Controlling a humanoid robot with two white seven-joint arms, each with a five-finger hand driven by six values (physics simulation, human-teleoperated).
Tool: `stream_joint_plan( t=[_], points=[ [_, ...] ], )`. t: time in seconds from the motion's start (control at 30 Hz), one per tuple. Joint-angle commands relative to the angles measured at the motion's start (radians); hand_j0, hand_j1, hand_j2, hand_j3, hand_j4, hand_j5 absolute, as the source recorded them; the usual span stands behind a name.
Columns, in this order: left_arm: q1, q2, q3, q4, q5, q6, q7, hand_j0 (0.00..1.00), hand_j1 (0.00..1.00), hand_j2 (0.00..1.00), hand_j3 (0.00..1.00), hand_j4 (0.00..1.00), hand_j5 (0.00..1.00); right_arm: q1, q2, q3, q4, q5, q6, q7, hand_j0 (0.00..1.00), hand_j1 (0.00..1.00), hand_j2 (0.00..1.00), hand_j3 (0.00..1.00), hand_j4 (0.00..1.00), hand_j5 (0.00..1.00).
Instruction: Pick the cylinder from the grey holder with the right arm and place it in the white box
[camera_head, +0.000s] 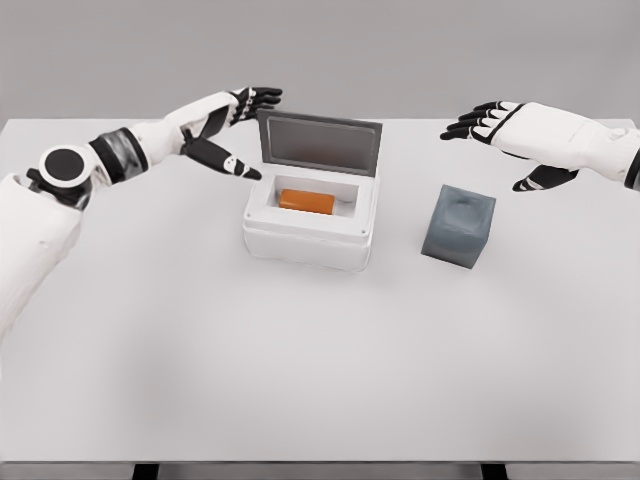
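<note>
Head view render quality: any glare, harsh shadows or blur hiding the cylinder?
Head view: flat, even light, no glare; soft faint shadows around the box and holder; the orange cylinder inside the box reads clearly; edges slightly soft everywhere, robot hand outlines included.

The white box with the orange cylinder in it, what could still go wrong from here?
The left hand hovers open close beside the raised lid of the white box; a sideways move might knock it shut. The right hand, open above the grey holder, could nudge it when retracting. The orange cylinder looks settled inside.
</note>
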Motion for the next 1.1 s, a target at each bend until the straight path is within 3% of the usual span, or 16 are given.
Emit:
stream_joint_plan(
  t=[0.0,0.67,1.07],
  points=[
    [0.0,0.025,0.0,-0.035,0.015,0.0,0.0,1.0,1.0,1.0,1.0,1.0,1.0,0.0,0.0,0.0,0.0,-0.006,0.003,-0.001,1.0,1.0,1.0,1.0,1.0,1.0],
    [0.083,0.121,0.0,-0.206,0.056,-0.006,0.0,1.0,1.0,1.0,1.0,1.0,1.0,0.0,-0.004,-0.002,-0.015,-0.006,0.003,-0.001,1.0,1.0,1.0,1.0,1.0,1.0],
    [0.077,0.198,0.009,-0.289,0.127,-0.006,0.0,1.0,1.0,1.0,1.0,1.0,1.0,0.0,-0.005,-0.002,-0.017,-0.006,0.003,-0.001,1.0,1.0,1.0,1.0,1.0,1.0]
  ],
)
